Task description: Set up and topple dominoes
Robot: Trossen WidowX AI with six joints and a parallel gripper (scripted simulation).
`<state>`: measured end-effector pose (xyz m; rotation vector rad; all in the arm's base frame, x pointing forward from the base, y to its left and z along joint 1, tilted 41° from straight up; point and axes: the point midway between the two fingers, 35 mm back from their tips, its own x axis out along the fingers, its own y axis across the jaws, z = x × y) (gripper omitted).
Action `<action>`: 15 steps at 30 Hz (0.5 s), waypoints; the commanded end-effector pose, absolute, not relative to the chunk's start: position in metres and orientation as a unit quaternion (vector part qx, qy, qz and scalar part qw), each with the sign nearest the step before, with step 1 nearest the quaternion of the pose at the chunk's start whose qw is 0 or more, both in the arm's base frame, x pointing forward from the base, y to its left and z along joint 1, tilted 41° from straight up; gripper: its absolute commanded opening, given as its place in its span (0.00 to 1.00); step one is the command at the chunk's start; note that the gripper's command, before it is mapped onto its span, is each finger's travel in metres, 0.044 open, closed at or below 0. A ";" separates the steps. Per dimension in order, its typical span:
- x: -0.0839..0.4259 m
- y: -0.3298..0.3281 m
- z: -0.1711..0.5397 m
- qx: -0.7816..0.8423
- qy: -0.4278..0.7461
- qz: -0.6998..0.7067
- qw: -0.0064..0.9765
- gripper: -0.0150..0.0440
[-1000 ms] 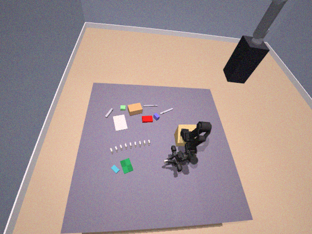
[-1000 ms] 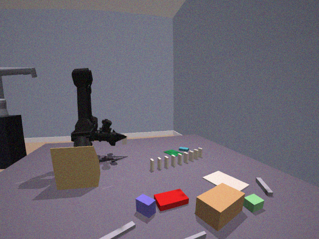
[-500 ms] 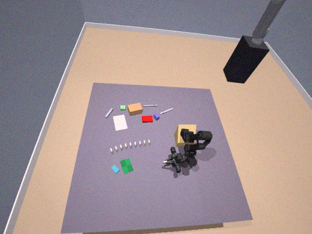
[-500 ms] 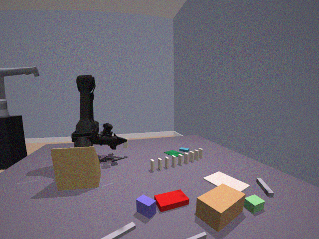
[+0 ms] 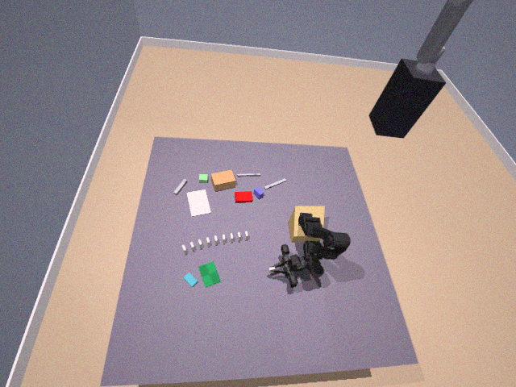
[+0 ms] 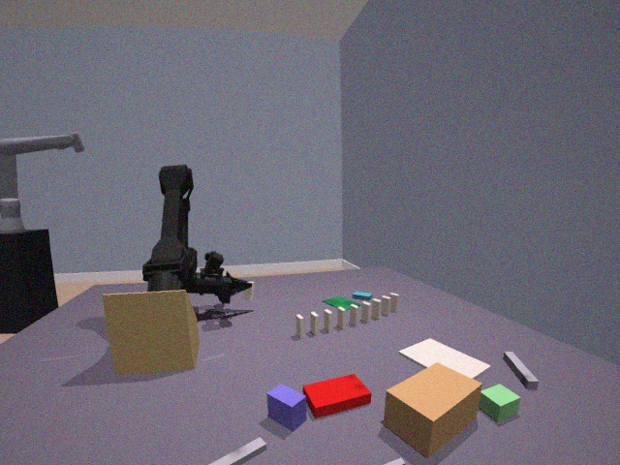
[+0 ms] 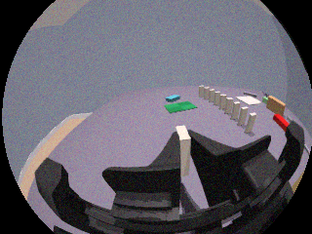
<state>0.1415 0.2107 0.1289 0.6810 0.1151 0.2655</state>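
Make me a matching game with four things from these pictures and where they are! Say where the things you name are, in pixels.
Things
1. held domino point(image 5: 272, 268) point(image 6: 251, 291) point(image 7: 184, 151)
2. light blue block point(image 5: 190, 279) point(image 6: 361, 295) point(image 7: 173, 97)
3. light green block point(image 5: 203, 178) point(image 6: 499, 401)
4. purple block point(image 5: 259, 193) point(image 6: 286, 407)

Places
A. beside the red block point(image 5: 243, 197) point(image 6: 336, 394) point(image 7: 281, 122)
B. between the gripper's point(image 5: 272, 269) point(image 6: 250, 288) point(image 7: 184, 141) fingers
C. beside the flat dark green piece point(image 5: 210, 273) point(image 6: 341, 303) point(image 7: 180, 106)
D. beside the orange block point(image 5: 223, 180) point(image 6: 433, 392) point(image 7: 276, 104)

Right pairs: 1-B, 2-C, 3-D, 4-A
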 end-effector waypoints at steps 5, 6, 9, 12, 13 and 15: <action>0.142 0.216 0.118 0.329 0.056 0.124 0.934 0.30; 0.142 0.216 0.116 0.329 0.057 0.124 0.934 0.30; 0.142 0.218 0.112 0.328 0.057 0.122 0.935 0.30; 0.142 0.220 0.108 0.327 0.057 0.121 0.935 0.30; 0.142 0.220 0.106 0.327 0.057 0.121 0.936 0.30; 0.143 0.221 0.103 0.326 0.057 0.120 0.936 0.30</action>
